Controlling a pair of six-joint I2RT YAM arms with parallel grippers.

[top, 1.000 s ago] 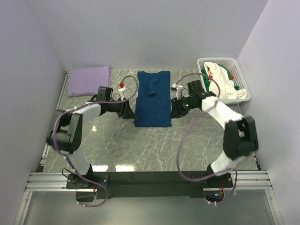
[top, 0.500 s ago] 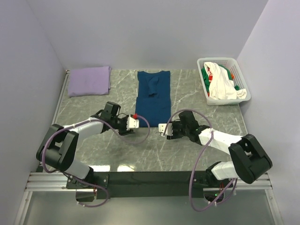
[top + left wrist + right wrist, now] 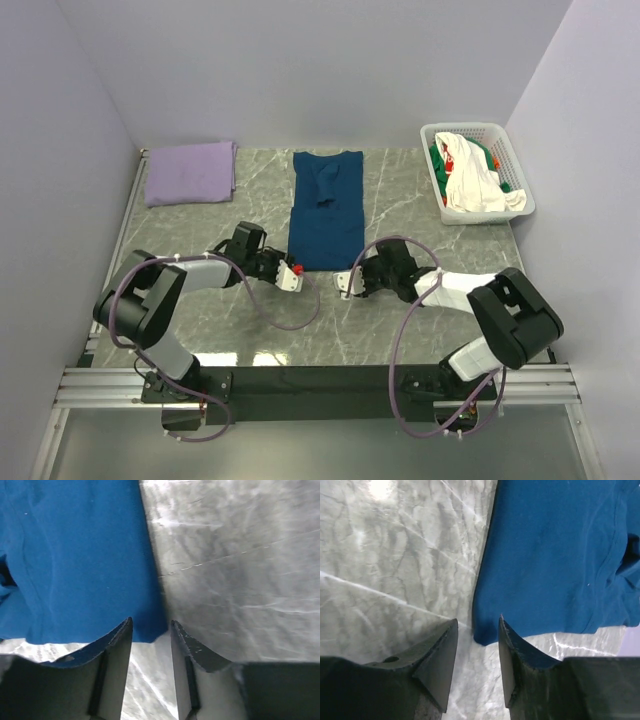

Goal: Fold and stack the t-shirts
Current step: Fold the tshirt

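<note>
Centrally, the navy t-shirt lies flat on the marble table, folded into a long narrow strip running near-to-far. L gripper sits low at the strip's near-left corner, fingers apart w/ the cloth corner betw. them, not clamped. R gripper mirrors it at the near-right corner, fingers likewise apart, astride the cloth edge. Lavender t-shirt rests folded at far left, well apart. White and green t-shirts are heaped in the basket, far right.
</note>
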